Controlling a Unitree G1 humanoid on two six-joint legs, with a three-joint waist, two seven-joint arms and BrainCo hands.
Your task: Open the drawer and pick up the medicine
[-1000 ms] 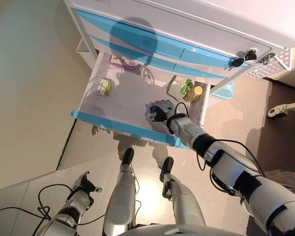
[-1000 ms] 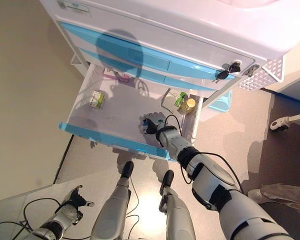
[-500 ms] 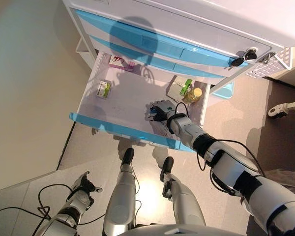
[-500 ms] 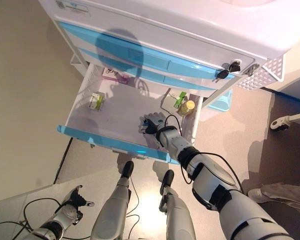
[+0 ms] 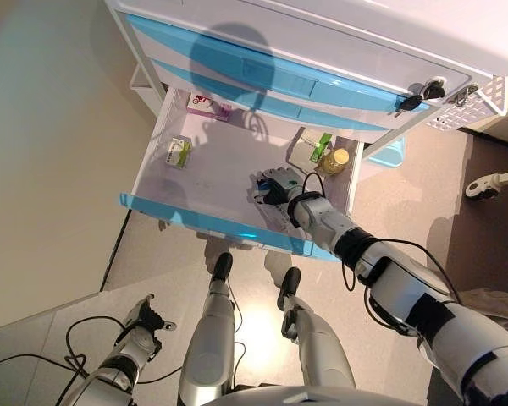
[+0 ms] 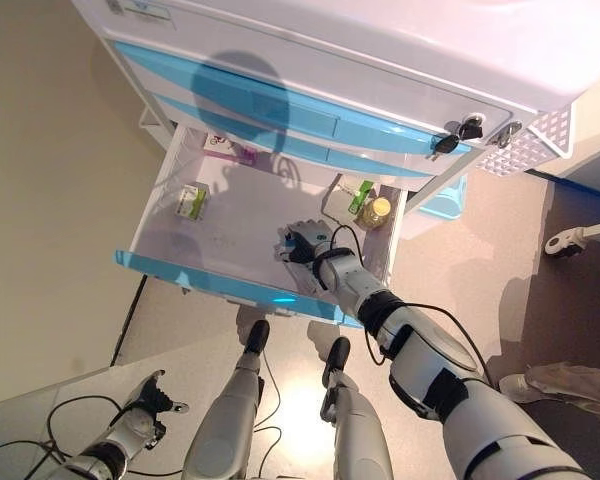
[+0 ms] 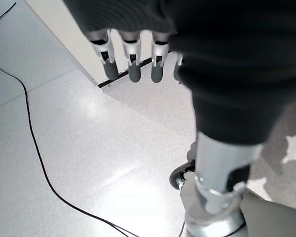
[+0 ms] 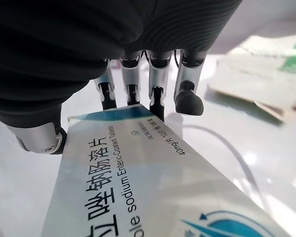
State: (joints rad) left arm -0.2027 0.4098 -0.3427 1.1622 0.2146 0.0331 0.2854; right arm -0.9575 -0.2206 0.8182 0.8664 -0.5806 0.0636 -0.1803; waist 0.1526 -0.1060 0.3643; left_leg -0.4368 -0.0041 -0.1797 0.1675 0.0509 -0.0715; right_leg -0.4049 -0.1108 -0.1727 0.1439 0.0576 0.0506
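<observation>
Cabinet (image 5: 339,34): it rises above and beyond my right hand, its upper blue drawer fronts shut and a key in the lock off to my right.
Drawer (image 5: 212,222): pulled well out, its blue front edge running under my right forearm — I reach over it into the white tray.
My right hand (image 5: 273,188): inside the drawer, near its right end, fingers curled round a white medicine box.
Medicine box (image 8: 153,182): white with blue print, held by one end, clear of my palm; my fingertips (image 8: 188,102) hook over its far edge and the thumb presses one near corner. So the medicine is in my hand, low over the drawer floor.
Neighbours: a yellow-capped bottle (image 5: 334,160) and a flat green-and-white packet (image 5: 309,150) lie just beyond my fingers; a small green box (image 5: 179,150) and a pink packet (image 5: 212,106) sit well apart to my left.
My left hand (image 7: 133,61): hangs idle down by the floor, fingers straight, holding nothing.
Risk: I judge the grip shallow — only tips and thumb on a smooth box, so it could pivot and slip as I lift. Raising too flat could also catch the box or my wrist on the drawer front or the closed drawer above.
</observation>
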